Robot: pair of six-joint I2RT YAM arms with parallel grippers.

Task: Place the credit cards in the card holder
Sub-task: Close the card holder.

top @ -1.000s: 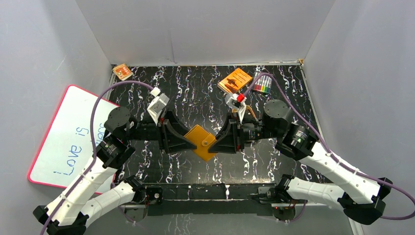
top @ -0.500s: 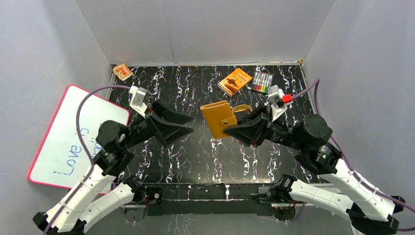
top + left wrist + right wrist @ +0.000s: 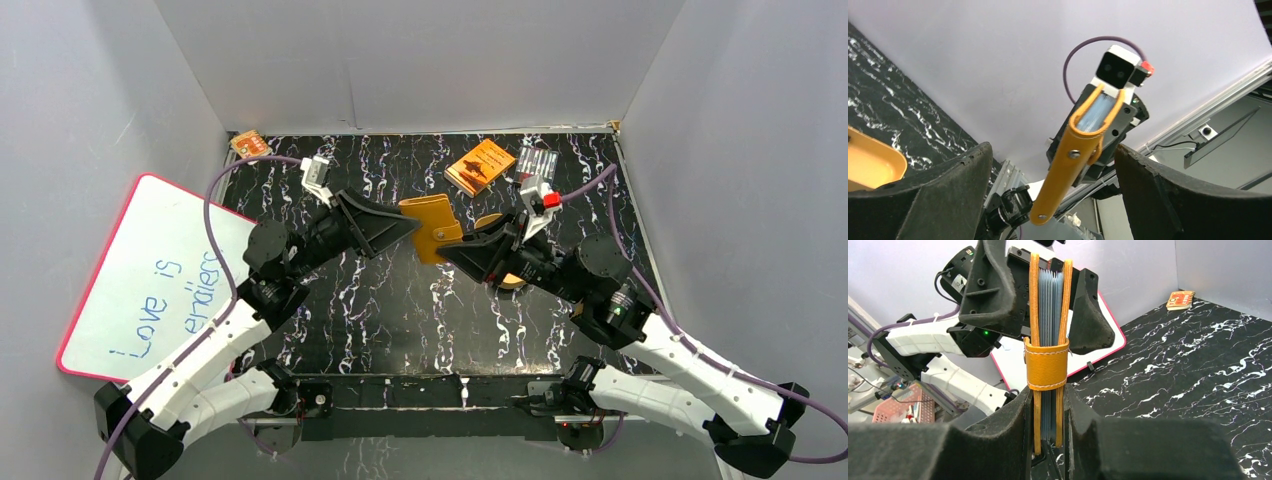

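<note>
Item: card holder (image 3: 1048,371), soft light leather, aloft above table (image 3: 400,300); right pincer (image 3: 1048,405) clamped on its end. Contents: credit cards (image 3: 1050,305), likely slippery; grip across both leaves. Left pincer (image 3: 1050,160) wide, empty.

l gripper (image 3: 1051,151): fingers (image 3: 948,192) wide apart, neither touching the holder
card holder (image 3: 1064,176): orange, btwn the fingers, edge-on, top leaning rt, stud (image 3: 1075,154) on near edge
credit cards (image 3: 1096,112): pale blue, inside holder's top end
behind: white wrist cam (image 3: 1118,70), purple cable (image 3: 1083,54)
tray (image 3: 870,162): gold, far left, on black marbled table (image 3: 883,95)
</note>
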